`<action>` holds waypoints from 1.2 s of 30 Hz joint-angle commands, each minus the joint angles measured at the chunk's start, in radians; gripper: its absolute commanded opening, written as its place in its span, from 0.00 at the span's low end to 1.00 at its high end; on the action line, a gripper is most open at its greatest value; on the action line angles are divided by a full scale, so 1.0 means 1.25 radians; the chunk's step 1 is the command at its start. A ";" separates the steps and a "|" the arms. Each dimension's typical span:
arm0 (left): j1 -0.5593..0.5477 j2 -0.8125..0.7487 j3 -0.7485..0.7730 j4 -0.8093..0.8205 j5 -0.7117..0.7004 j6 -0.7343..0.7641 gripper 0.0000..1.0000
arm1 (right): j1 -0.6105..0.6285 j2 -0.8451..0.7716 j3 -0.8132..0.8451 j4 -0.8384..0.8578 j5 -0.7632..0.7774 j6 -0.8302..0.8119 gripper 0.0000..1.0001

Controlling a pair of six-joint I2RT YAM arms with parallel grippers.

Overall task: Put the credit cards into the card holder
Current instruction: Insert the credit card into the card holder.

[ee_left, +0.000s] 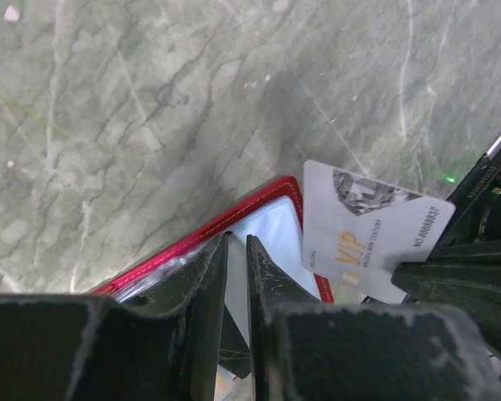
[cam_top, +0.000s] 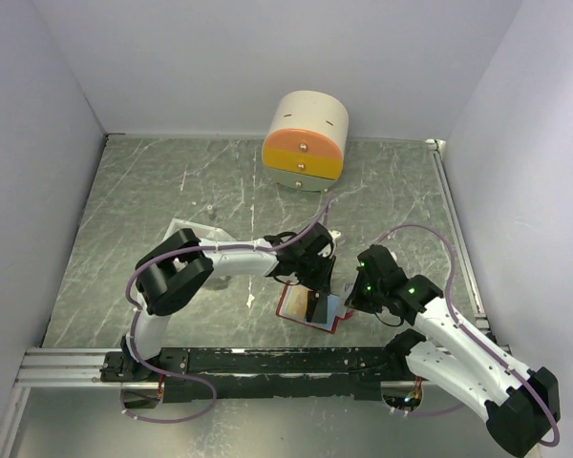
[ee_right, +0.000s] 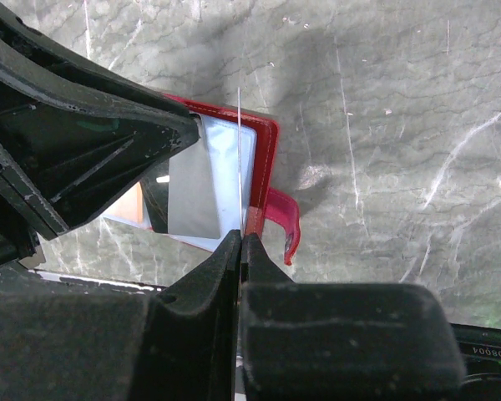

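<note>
My right hand (ee_right: 240,239) is pressed together on a white card (ee_left: 367,227), pinching it by one short end. From my right wrist the card shows only as a thin line on edge, and from my left wrist I can read gold lettering on its face. The card hangs over the card holder (ee_left: 234,215), just inside its red rim and over the pale-blue sleeve; I cannot tell whether it touches the sleeve. The card holder lies open and flat on the grey marbled table (ee_left: 108,100), between my two wrists and near the front edge. My left hand (ee_left: 236,242) points down at the holder's open face, close beside my right one. Its fingers (ee_left: 204,284) stand almost together, with only a narrow slot between them. Something dark and flat shows low in that slot, but I cannot tell whether I am gripping it. A round cream-and-orange drawer box (cam_top: 306,141) stands well apart, at the far side of the table.
</note>
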 commanded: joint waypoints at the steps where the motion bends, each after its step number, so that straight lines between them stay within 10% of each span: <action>1: 0.001 -0.050 -0.013 0.002 -0.071 -0.017 0.26 | -0.003 -0.009 0.007 0.005 0.012 -0.006 0.00; 36: -0.014 -0.068 -0.010 -0.020 -0.061 -0.032 0.26 | -0.003 -0.001 0.002 0.018 0.014 -0.011 0.00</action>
